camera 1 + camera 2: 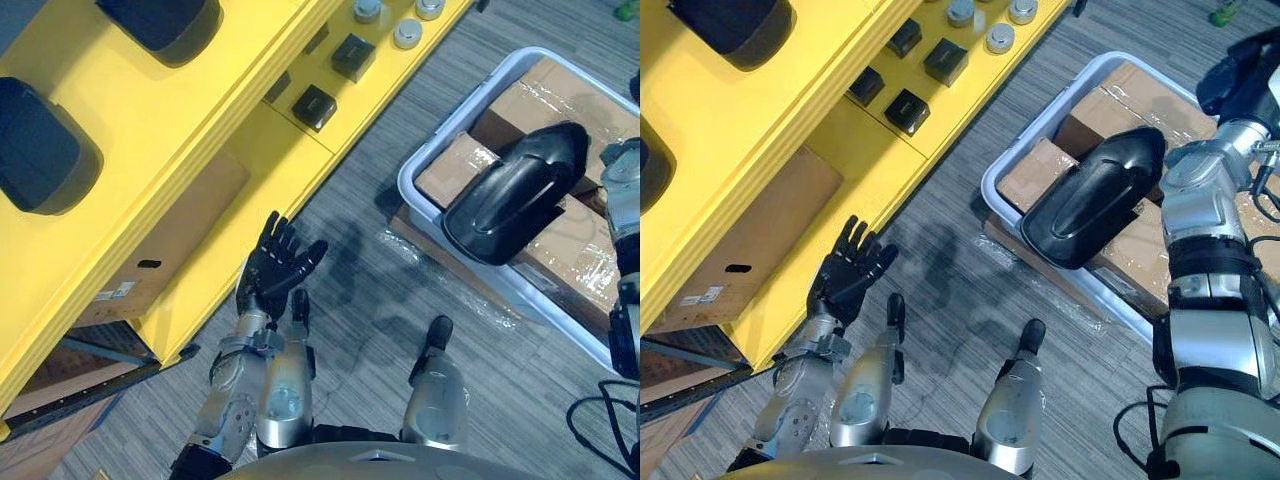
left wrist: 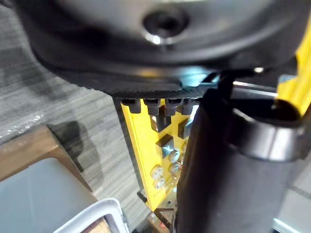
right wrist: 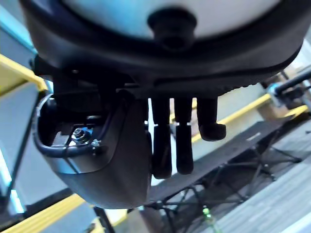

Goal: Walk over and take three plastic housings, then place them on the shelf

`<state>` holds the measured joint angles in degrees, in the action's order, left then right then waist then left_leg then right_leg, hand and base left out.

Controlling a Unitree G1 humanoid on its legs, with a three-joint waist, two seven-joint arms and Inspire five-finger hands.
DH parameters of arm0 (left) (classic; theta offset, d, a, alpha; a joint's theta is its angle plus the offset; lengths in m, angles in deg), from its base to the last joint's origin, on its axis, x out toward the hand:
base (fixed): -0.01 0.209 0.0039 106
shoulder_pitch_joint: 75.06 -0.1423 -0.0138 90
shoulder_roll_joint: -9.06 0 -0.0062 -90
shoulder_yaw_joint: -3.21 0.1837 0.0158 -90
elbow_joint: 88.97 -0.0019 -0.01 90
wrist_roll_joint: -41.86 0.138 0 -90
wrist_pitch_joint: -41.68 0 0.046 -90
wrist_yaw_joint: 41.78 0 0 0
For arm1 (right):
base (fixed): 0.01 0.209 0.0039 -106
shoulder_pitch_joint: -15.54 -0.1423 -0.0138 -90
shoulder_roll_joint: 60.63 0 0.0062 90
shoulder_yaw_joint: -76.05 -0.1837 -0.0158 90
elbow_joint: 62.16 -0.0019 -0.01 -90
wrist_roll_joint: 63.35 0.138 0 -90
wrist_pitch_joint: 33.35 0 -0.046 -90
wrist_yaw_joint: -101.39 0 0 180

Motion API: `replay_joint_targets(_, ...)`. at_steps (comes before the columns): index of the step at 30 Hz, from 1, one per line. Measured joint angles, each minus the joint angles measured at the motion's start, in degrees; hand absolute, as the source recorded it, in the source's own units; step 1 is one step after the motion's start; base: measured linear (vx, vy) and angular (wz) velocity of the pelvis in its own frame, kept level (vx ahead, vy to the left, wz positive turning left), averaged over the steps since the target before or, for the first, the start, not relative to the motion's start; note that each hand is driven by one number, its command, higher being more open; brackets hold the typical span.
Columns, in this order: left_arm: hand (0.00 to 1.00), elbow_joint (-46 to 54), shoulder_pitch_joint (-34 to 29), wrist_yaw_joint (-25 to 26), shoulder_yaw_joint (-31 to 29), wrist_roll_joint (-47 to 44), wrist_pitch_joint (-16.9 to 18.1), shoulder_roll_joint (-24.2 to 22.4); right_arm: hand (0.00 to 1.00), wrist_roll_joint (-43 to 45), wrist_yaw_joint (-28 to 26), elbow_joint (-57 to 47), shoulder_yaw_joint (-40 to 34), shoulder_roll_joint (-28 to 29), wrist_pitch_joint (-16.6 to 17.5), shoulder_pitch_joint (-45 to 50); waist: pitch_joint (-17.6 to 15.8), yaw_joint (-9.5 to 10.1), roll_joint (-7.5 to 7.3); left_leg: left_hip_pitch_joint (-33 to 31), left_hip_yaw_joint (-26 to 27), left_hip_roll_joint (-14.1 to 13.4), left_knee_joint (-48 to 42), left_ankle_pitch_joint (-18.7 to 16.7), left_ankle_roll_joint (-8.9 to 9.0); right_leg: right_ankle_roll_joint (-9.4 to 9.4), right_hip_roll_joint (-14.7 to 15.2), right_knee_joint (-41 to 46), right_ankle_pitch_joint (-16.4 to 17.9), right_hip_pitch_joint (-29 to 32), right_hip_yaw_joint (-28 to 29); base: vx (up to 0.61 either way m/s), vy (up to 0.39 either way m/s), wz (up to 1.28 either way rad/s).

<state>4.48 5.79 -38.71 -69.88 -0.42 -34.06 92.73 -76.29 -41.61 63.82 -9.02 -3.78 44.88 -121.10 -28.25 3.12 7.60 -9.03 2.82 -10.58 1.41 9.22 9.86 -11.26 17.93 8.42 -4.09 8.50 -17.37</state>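
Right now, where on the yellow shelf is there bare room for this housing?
For the housing in the bin: top tier bare between two shelved housings and front lip. Lower tier crowded with black blocks, silver caps; bare toward cardboard box.

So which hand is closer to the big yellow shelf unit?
Left. The left hand hangs open beside the yellow shelf, by its lower edge; the right hand is farther off, empty, by the grey plastic bin.
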Motion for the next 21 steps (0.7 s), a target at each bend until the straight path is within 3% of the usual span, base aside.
replay_joint_targets(2,1.00,1.37,0.18,0.01,-0.10,0.05,0.14,0.41,1.00,0.43,-0.59,-4.83,-2.20,2.36,1.20,5.04,0.18,-0.13,-0.64,1.74,0.58,-0.28,1.04,0.07,0.12,0.01,-0.35,-0.50,0.00,-1.00,0.38,0.04,-0.033,-0.15)
replay_joint_targets(5,1.00,3.02,0.12,0.26,-0.37,1.54,0.11,0.30,1.00,5.00,-0.74,-13.95,-8.65,12.01,4.18,17.20,1.07,-0.84,-2.45,4.76,2.08,-0.27,2.37,-0.08,0.25,-0.01,-0.34,-0.62,0.02,-2.40,0.91,0.04,-0.015,-0.20)
replay_joint_targets(8,1.00,3.67,0.07,0.62,-1.48,3.25,-0.39,0.25,1.00,13.72,-1.69,-19.78,-11.11,25.01,11.09,28.33,2.28,-1.95,-4.75,6.91,4.15,-0.23,3.20,-0.53,0.48,-0.05,-0.37,-1.28,0.04,-2.89,2.33,0.02,-0.005,-0.33)
replay_joint_targets(9,1.00,3.45,0.00,0.65,-1.72,4.52,-0.79,0.20,1.00,20.43,-3.83,-21.79,-11.29,29.22,15.43,32.42,2.60,-2.22,-5.19,7.82,5.33,-0.21,3.18,-0.99,0.46,-0.23,-0.40,-1.71,-0.08,-3.07,3.18,0.00,-0.001,-0.40)
replay_joint_targets(10,1.00,3.40,-0.15,0.65,-1.70,4.80,-0.87,0.11,1.00,24.16,-5.19,-22.40,-11.30,30.98,17.68,34.20,2.80,-2.40,-5.29,8.17,5.74,-0.20,3.12,-1.18,0.50,-0.29,-0.42,-1.80,-0.12,-3.15,3.58,0.00,-0.003,-0.37)
replay_joint_targets(12,1.00,2.85,-0.70,0.53,-1.87,5.09,-0.91,-1.05,1.00,45.45,-17.25,-22.82,-13.18,36.57,26.37,39.20,4.25,-3.33,-5.21,8.83,6.85,-0.26,3.10,-1.81,0.55,-0.42,-0.70,-3.35,-0.64,-3.62,4.23,-0.01,-0.007,-0.25)
replay_joint_targets(13,1.00,2.57,-1.18,0.39,-2.07,5.11,-0.98,-1.27,1.00,50.73,-20.81,-22.82,-13.66,37.52,27.75,40.16,4.91,-3.39,-5.18,8.83,7.22,-0.36,3.10,-1.92,0.63,-0.42,-0.88,-3.98,-1.01,-3.63,4.41,0.01,-0.012,-0.25)
replay_joint_targets(14,1.00,2.09,-2.06,-0.18,-2.69,5.21,-1.10,-1.71,1.00,61.41,-29.26,-22.83,-15.12,39.11,29.51,41.97,6.01,-3.38,-5.19,9.00,7.84,-0.66,3.09,-2.14,0.85,-0.35,-1.38,-5.07,-1.60,-3.83,4.77,0.03,-0.020,-0.23)
replay_joint_targets(16,1.00,0.84,-2.83,-1.83,-4.96,6.66,-2.07,-2.98,1.00,81.24,-45.19,-22.82,-18.01,40.64,29.12,44.58,7.17,-3.40,-5.19,10.35,8.06,-1.34,3.05,-2.41,1.21,-0.22,-2.18,-6.65,-2.08,-5.74,4.72,0.04,-0.034,-0.13)
replay_joint_targets(20,1.00,0.61,-5.14,-4.01,-6.76,7.00,-3.40,-3.05,1.00,94.57,-60.77,-22.80,-19.05,40.57,25.09,46.63,10.47,-3.37,-5.26,11.13,8.26,-1.79,3.24,-2.79,1.49,-0.20,-2.76,-7.80,-2.33,-6.97,4.57,0.04,-0.012,-0.02)
replay_joint_targets(21,1.00,0.61,-5.53,-4.88,-7.32,7.02,-3.46,-3.07,0.00,95.38,-64.84,-22.80,-18.92,40.56,23.32,46.86,10.86,-3.30,-5.35,11.92,8.30,-2.06,3.28,-3.01,1.65,-0.20,-3.03,-7.94,-2.32,-7.81,4.35,0.00,0.000,0.00)
